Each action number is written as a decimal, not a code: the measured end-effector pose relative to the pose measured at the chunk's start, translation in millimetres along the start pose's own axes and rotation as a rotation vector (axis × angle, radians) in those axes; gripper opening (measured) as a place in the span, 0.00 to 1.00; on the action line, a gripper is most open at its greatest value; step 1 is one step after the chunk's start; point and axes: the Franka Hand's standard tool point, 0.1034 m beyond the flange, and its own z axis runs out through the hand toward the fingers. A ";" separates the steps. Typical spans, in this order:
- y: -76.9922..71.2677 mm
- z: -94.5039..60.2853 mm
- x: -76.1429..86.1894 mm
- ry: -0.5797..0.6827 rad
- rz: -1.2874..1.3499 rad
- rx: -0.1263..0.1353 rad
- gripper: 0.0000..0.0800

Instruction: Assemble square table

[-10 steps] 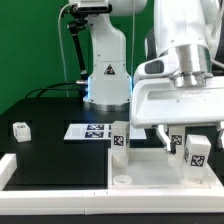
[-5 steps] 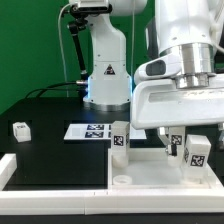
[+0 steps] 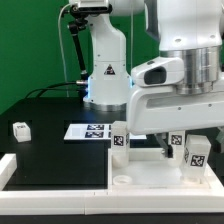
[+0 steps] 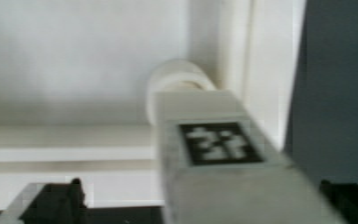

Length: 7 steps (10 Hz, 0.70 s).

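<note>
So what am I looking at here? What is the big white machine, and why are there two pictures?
It is a robot arm putting a small table together. One picture comes from a camera standing off to the side. The other comes from a camera on the arm's wrist, looking down past its jaws. On the black table lie a white square top with tagged legs upright on it, one loose leg, and a flat sheet of tags, the marker board. The jaws stand wide open on either side of a tagged leg and grip nothing.
</note>
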 end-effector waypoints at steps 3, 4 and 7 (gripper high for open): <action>1.1 0.6 2.9 0.019 -0.015 -0.002 0.48; 1.8 0.5 3.2 0.021 -0.023 -0.003 0.48; 4.1 0.4 3.5 0.021 -0.061 -0.011 0.36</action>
